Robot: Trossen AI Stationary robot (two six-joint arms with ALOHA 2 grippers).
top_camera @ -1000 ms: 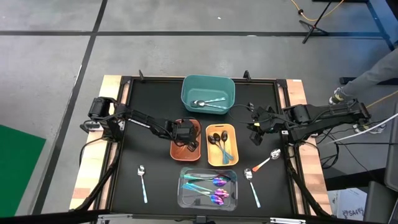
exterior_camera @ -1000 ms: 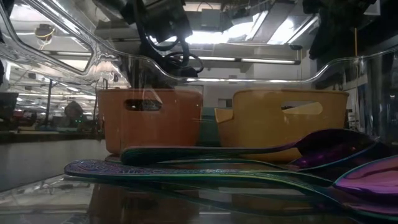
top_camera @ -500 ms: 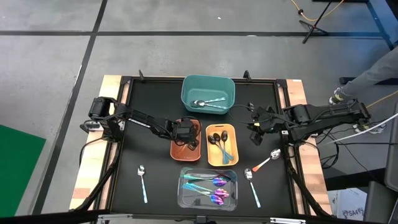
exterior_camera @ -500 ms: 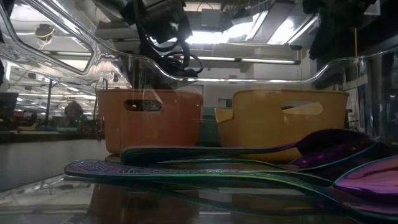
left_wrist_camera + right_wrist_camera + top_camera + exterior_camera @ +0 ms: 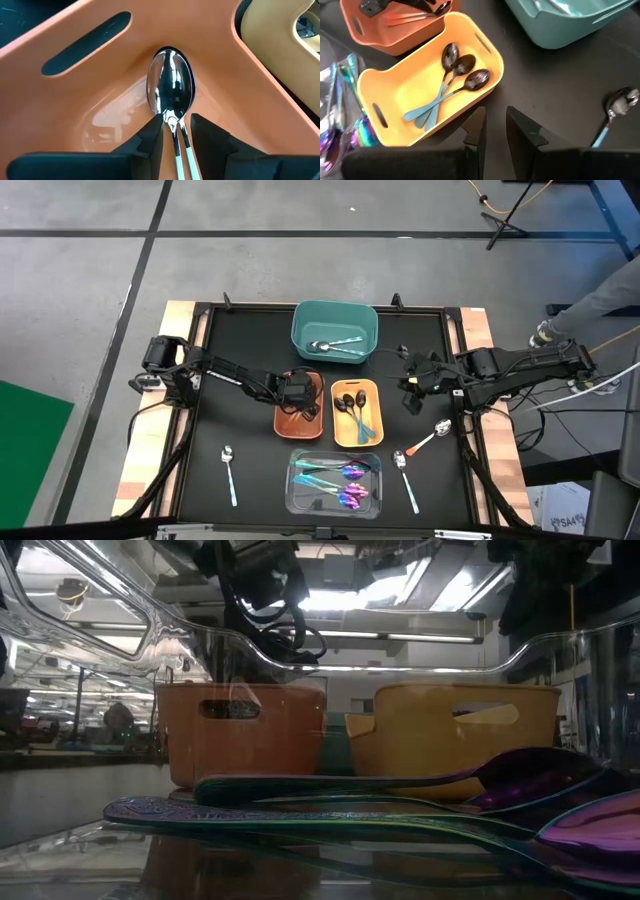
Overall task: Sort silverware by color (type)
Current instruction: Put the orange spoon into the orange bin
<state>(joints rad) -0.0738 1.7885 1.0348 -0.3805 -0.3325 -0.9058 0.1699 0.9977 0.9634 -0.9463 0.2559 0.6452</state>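
Little has shifted since the earlier frame: the left pincer [image 5: 174, 134] still sits down inside the orange bin [image 5: 297, 420], though its fingers [image 5: 150, 140] now stand slightly parted. Between them run the 2 handles of silver spoons [image 5: 171, 90], whose bowls lie stacked on the bin floor just ahead of the fingertips (whether the fingers touch the handles is unclear).

The right pincer [image 5: 495, 125] hovers over the black desk [image 5: 250, 330] beside the yellow bin [image 5: 430, 95], narrowly parted and holding nothing. 3 black-headed spoons [image 5: 455, 75] lie in that bin. On the desk rest a teal-handled spoon [image 5: 230, 472], an orange-handled spoon [image 5: 430, 435] and another spoon [image 5: 405, 478]. Iridescent spoons [image 5: 335, 483] fill the clear bin [image 5: 295, 502].
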